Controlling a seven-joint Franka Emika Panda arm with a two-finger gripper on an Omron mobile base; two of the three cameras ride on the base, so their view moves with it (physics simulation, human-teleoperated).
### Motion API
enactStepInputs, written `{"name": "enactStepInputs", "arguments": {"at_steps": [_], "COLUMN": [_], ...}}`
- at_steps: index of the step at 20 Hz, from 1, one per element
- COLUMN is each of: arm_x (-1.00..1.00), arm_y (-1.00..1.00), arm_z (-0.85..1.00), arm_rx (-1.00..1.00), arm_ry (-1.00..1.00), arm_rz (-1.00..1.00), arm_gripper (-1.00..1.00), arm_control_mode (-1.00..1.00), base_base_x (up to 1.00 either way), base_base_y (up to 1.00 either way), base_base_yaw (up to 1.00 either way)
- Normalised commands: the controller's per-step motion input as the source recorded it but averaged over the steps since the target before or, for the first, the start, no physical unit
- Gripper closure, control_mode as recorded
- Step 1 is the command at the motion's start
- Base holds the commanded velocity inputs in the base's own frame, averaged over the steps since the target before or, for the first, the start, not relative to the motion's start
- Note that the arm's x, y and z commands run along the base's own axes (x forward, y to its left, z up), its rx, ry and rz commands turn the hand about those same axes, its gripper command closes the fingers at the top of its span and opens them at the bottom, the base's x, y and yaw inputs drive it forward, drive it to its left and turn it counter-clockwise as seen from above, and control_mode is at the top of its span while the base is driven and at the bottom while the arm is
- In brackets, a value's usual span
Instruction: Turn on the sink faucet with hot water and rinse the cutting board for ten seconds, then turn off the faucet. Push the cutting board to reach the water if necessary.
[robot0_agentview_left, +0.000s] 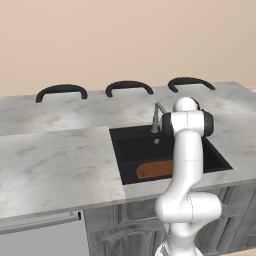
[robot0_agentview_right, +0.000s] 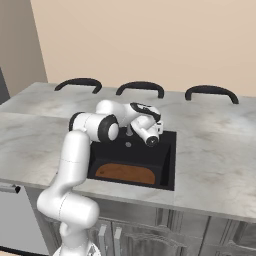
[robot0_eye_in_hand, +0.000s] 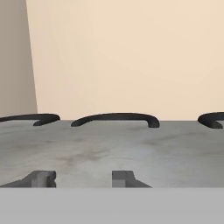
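The black sink (robot0_agentview_left: 137, 147) (robot0_agentview_right: 167, 157) is set into the grey marble counter. The orange-brown cutting board (robot0_agentview_left: 152, 171) (robot0_agentview_right: 125, 173) lies flat on the basin floor along its front wall. The small grey sink faucet (robot0_agentview_left: 156, 119) (robot0_agentview_right: 129, 131) stands at the basin's back edge; the water is out of view. My hand (robot0_agentview_right: 148, 129) hovers over the back of the basin, just right of the faucet, and points level toward the far side of the counter. In the hand view my gripper (robot0_eye_in_hand: 83, 179) is open, with bare counter between the fingertips (robot0_eye_in_hand: 43, 178).
Three black curved chair backs (robot0_agentview_left: 129, 88) (robot0_agentview_right: 141, 88) (robot0_eye_in_hand: 116, 118) line the counter's far edge. Wide marble counter (robot0_agentview_left: 55, 155) (robot0_agentview_right: 215, 155) stretches on both sides of the sink. Grey cabinets and an appliance front (robot0_agentview_left: 40, 235) sit below.
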Motion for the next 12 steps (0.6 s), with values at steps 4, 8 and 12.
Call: {"name": "enactStepInputs", "arguments": {"at_steps": [4, 8, 12], "arm_x": [-0.11, -0.13, -0.13], "arm_y": [-0.65, -0.74, -0.76], "arm_z": [-0.1, -0.11, -0.09], "arm_rx": [0.0, 0.0, 0.0], "arm_ry": [0.0, 0.0, 0.0], "arm_rz": [0.0, 0.01, 0.02], "arm_gripper": [1.0, 1.0, 1.0], "arm_control_mode": [-1.0, -1.0, -1.0], "base_base_x": [0.0, 0.0, 0.0], "base_base_y": [0.0, 0.0, 0.0], "base_base_yaw": [0.0, 0.0, 0.0]}}
